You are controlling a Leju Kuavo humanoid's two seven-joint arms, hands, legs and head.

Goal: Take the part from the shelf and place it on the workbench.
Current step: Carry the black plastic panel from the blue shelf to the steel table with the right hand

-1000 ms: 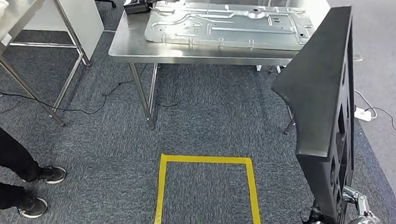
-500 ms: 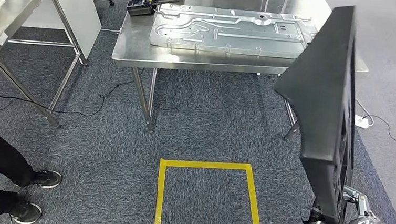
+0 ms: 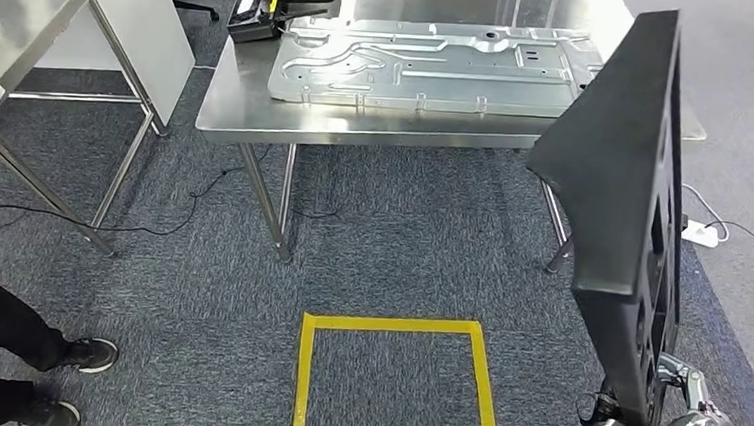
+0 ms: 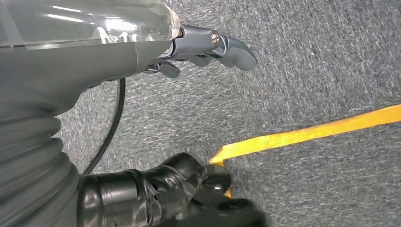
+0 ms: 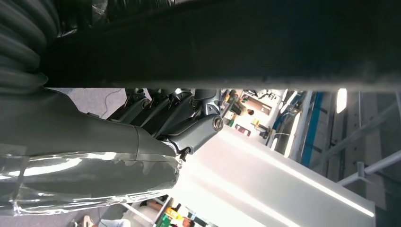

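Head view, part hides right hand

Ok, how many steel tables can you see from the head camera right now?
2. One workbench stands straight ahead, carrying the pressed metal panel; a second table is at far left, partly cut off. Others may lie out of frame.

Yellow tape marks grey carpet; person's shoe nearby.
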